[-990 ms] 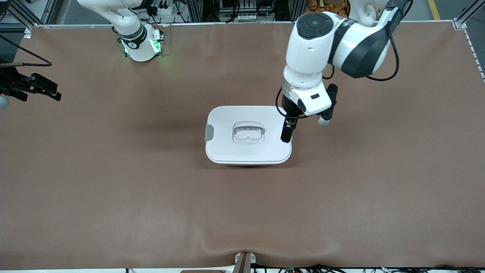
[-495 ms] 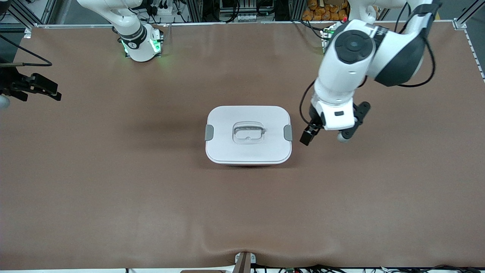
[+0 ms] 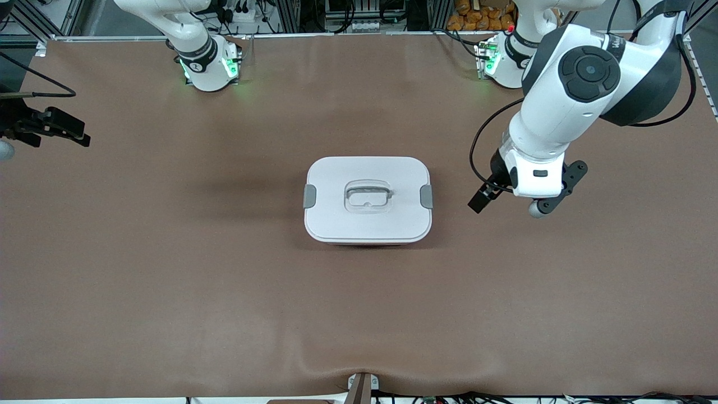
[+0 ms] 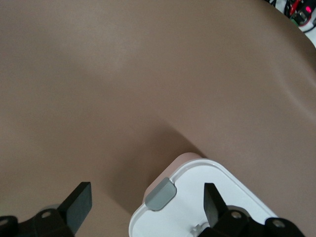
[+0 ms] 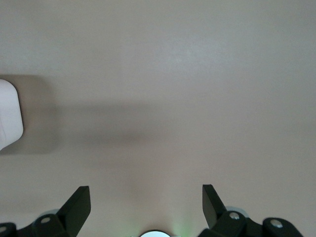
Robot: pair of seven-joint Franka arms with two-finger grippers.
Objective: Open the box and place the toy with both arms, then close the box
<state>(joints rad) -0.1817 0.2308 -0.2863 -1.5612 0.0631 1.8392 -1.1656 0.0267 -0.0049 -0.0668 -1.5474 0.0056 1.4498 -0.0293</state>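
Note:
The box (image 3: 368, 200) stands shut in the middle of the table, its white lid down, with a grey clip (image 3: 426, 196) at each end and a recessed handle (image 3: 367, 196). My left gripper (image 3: 481, 200) hangs open and empty over the mat beside the box, toward the left arm's end. In the left wrist view the left gripper (image 4: 147, 198) is open, and the box (image 4: 217, 180) and one clip (image 4: 160, 193) show below it. My right gripper (image 3: 73, 136) waits at the right arm's end of the table. The right wrist view shows it (image 5: 146, 200) open above bare mat, with a corner of the box (image 5: 9, 116) at the edge. The toy is out of view.
A brown mat (image 3: 224, 292) covers the table. The arm bases (image 3: 210, 67) (image 3: 501, 59) stand along the edge farthest from the front camera, with green lights. A small bracket (image 3: 362, 387) sits at the nearest edge.
The left arm has swung away from the box's clip and lid toward its own end of the table, uncovering that clip. The right arm has not moved.

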